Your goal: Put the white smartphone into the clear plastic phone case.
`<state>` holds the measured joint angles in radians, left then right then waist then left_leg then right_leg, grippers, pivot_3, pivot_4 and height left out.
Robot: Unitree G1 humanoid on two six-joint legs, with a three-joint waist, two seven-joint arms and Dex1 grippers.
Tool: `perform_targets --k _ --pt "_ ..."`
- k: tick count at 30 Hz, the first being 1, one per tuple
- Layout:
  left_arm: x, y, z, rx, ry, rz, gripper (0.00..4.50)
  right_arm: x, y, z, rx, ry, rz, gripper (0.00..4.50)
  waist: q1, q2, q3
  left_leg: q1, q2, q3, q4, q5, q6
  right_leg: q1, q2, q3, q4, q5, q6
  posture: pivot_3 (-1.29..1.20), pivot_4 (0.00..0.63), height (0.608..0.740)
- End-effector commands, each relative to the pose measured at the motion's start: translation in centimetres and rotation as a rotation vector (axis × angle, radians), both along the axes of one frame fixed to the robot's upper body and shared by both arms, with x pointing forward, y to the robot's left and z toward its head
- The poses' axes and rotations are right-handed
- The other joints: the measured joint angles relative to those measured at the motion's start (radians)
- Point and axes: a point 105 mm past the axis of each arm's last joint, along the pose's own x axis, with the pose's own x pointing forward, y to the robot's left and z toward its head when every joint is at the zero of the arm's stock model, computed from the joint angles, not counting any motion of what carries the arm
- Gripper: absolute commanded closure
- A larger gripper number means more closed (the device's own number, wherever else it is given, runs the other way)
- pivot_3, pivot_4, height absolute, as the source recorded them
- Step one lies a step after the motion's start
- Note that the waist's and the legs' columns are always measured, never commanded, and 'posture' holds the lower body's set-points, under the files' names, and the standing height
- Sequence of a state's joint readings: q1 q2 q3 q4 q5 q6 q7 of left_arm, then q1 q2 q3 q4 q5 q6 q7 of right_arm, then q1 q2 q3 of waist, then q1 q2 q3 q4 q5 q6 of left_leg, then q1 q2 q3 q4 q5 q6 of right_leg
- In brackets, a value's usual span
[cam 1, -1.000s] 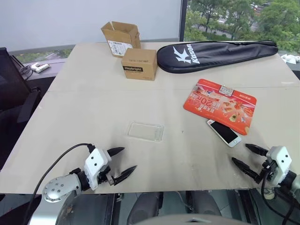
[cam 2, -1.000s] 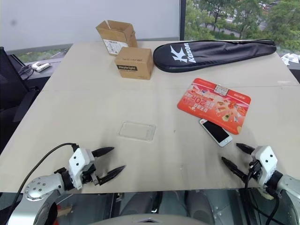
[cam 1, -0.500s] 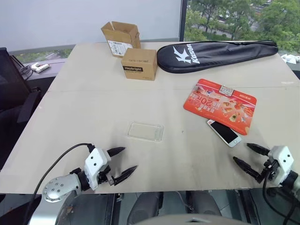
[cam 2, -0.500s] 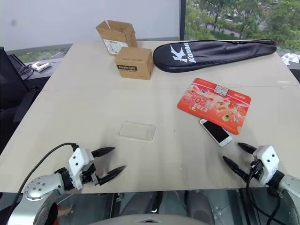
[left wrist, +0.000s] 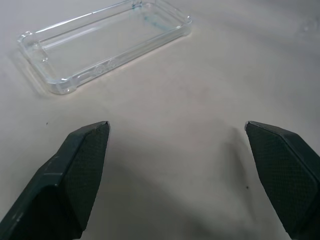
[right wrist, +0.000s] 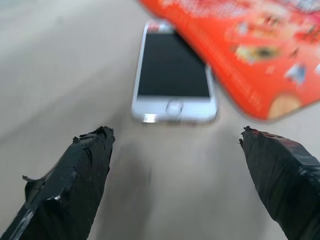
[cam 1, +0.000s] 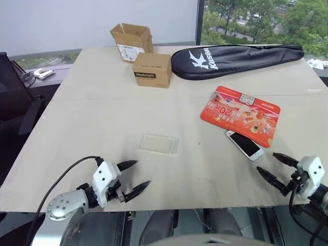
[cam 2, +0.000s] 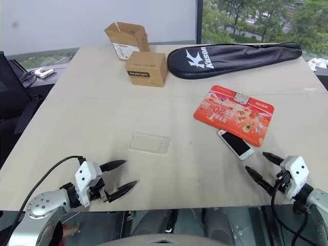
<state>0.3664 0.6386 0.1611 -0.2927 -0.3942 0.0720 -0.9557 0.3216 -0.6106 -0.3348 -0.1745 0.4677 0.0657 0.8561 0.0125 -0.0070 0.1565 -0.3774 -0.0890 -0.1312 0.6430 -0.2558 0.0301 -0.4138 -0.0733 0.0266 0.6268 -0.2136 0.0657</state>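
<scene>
Left tool (cam 1: 134, 177): lower left of the head view, fingers spread wide, nothing between them; bare beige counter (cam 1: 102, 118) runs from it to the clear plastic phone case (cam 1: 159, 144).
Case surroundings: open counter on every side, nothing near it.
Right tool (cam 1: 277, 170): lower right, fingers apart, a short bare strip of counter between it and the white smartphone (cam 1: 245, 145).
Phone's far side: red-orange printed packet (cam 1: 241, 115) lies just beside the smartphone's upper edge; whether it overlaps, cannot tell.
Phone to case: clear counter between them.
Far edge, top of frame: two brown cardboard boxes (cam 1: 145, 56) and black racket cover (cam 1: 236, 59), well apart from both tools.
</scene>
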Motion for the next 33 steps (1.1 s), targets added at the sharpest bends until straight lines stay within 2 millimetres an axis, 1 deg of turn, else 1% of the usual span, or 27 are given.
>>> perform_targets --k 1,4,6,8,10,11,13,14,17,19,22,23,24,26,27,29,30,33 --pt "0.8 -0.8 2.8 -0.062 -0.064 -0.057 0.0 2.6 2.1 3.7 0.033 -0.132 0.015 0.09 -0.001 0.0 0.0 0.0 0.0 0.0 0.0 0.0 0.0 0.0 0.0 0.0 0.0 0.0 0.0 0.0 0.15 0.74" --pt "1.9 -1.6 4.7 -0.096 -0.097 -0.099 0.0 5.8 3.1 4.1 -0.003 -0.152 -0.042 0.09 0.0 0.0 0.0 0.0 0.001 0.0 0.001 0.001 0.001 0.0 0.001 -0.002 0.0 0.001 -0.002 0.0 0.15 0.74" --pt "2.6 -2.0 5.9 -0.097 -0.118 -0.128 0.0 8.1 3.8 4.2 0.011 -0.136 -0.08 0.09 0.001 0.001 0.0 0.0 0.001 -0.001 0.001 0.002 0.003 0.0 0.002 -0.003 0.0 0.003 -0.004 0.0 0.15 0.74" --pt "2.8 -2.3 6.4 -0.086 -0.129 -0.148 0.0 9.6 4.3 4.0 0.034 -0.103 -0.105 0.09 0.001 0.001 0.001 -0.001 0.001 0.0 0.001 0.002 0.003 -0.001 0.002 -0.003 0.0 0.005 -0.005 0.0 0.15 0.74" --pt "2.9 -2.5 6.8 -0.078 -0.137 -0.162 0.0 11.0 4.9 3.4 0.055 -0.046 -0.119 0.09 0.0 0.001 0.001 -0.002 0.001 0.0 0.001 0.004 0.0 -0.003 0.002 -0.003 0.0 0.007 -0.003 0.0 0.15 0.74" --pt "2.9 -2.6 7.1 -0.071 -0.147 -0.167 0.0 11.6 5.2 2.2 0.031 0.033 -0.128 0.09 0.0 0.001 0.001 -0.002 0.001 0.0 0.001 0.005 -0.002 -0.003 0.002 -0.002 0.0 0.007 -0.003 0.0 0.15 0.74" --pt "2.8 -2.8 7.5 -0.06 -0.159 -0.167 0.0 11.6 5.5 0.4 -0.014 0.14 -0.121 0.09 -0.002 0.001 0.001 -0.003 0.001 0.001 0.0 0.005 -0.002 -0.005 0.002 -0.001 0.0 0.007 -0.003 0.0 0.15 0.74" --pt "2.7 -2.9 7.8 -0.059 -0.161 -0.165 0.0 11.2 5.6 -0.6 -0.034 0.203 -0.109 0.09 0.0 0.001 0.001 -0.004 0.001 0.001 0.0 0.005 -0.002 -0.006 0.002 -0.001 0.0 0.007 -0.003 0.0 0.15 0.74" --pt "2.2 -2.9 8.1 -0.055 -0.159 -0.16 0.0 10.3 5.2 -2.2 -0.075 0.318 -0.128 0.09 0.0 0.001 0.0 -0.003 0.001 0.001 -0.002 0.004 -0.002 -0.005 0.002 -0.001 0.0 0.007 -0.003 0.0 0.15 0.74" --pt "2.1 -2.9 8.1 -0.051 -0.154 -0.154 0.0 9.9 4.8 -3.0 -0.105 0.386 -0.153 0.09 0.001 0.001 -0.001 -0.002 0.001 0.0 -0.002 0.002 0.002 -0.005 0.002 -0.002 -0.001 0.007 -0.003 0.0 0.15 0.74" --pt "2.3 -3.1 7.9 -0.051 -0.145 -0.149 0.0 9.7 4.5 -3.3 -0.136 0.434 -0.182 0.87 0.004 -0.002 -0.002 -0.002 0.001 -0.001 -0.002 0.001 0.002 -0.003 0.002 -0.004 -0.001 0.005 -0.006 0.0 0.15 0.74" --pt "2.2 -3.2 7.9 -0.051 -0.143 -0.15 0.0 9.6 4.4 -3.4 -0.154 0.442 -0.19 1.24 0.004 -0.002 -0.003 -0.001 0.001 -0.002 -0.001 0.001 0.002 -0.001 0.002 -0.005 -0.001 0.005 -0.006 0.0 0.15 0.74" --pt "2.3 -3.2 7.9 -0.052 -0.143 -0.149 0.0 9.5 4.2 -3.5 -0.177 0.451 -0.2 1.76 0.005 -0.003 -0.003 0.0 0.001 -0.002 0.0 0.001 0.002 0.0 0.002 -0.005 -0.001 0.004 -0.007 0.0 0.15 0.74" --pt "2.3 -3.3 7.9 -0.053 -0.142 -0.149 0.0 9.4 3.7 -3.7 -0.209 0.453 -0.225 2.61 0.007 -0.004 -0.005 0.0 0.001 -0.003 0.002 0.001 0.002 0.001 0.002 -0.006 -0.001 0.004 -0.007 0.0 0.15 0.74" --pt "2.4 -3.3 7.9 -0.054 -0.143 -0.15 0.0 9.4 3.5 -3.6 -0.219 0.453 -0.236 3.11 0.009 -0.005 -0.006 0.0 0.001 -0.003 0.003 0.001 0.002 0.001 0.002 -0.007 -0.001 0.004 -0.007 0.0 0.15 0.74" --pt "2.6 -3.3 8.1 -0.055 -0.144 -0.152 0.0 9.6 3.4 -3.5 -0.222 0.443 -0.251 4.05 0.012 -0.007 -0.008 -0.001 0.0 -0.004 0.004 0.001 0.002 0.001 0.003 -0.008 -0.001 0.004 -0.007 0.0 0.15 0.74" --pt "2.6 -3.4 8.1 -0.055 -0.144 -0.154 0.0 9.9 3.3 -3.3 -0.217 0.43 -0.266 4.44 0.013 -0.008 -0.008 -0.001 0.0 -0.004 0.004 0.001 0.002 0.001 0.003 -0.008 -0.001 0.004 -0.007 0.0 0.15 0.74" --pt "2.7 -3.3 8.1 -0.052 -0.143 -0.157 0.0 10.4 3.1 -2.8 -0.199 0.41 -0.295 4.44 0.012 -0.009 -0.009 -0.001 0.0 -0.004 0.004 0.001 0.002 0.001 0.003 -0.008 -0.001 0.004 -0.007 0.0 0.15 0.74"
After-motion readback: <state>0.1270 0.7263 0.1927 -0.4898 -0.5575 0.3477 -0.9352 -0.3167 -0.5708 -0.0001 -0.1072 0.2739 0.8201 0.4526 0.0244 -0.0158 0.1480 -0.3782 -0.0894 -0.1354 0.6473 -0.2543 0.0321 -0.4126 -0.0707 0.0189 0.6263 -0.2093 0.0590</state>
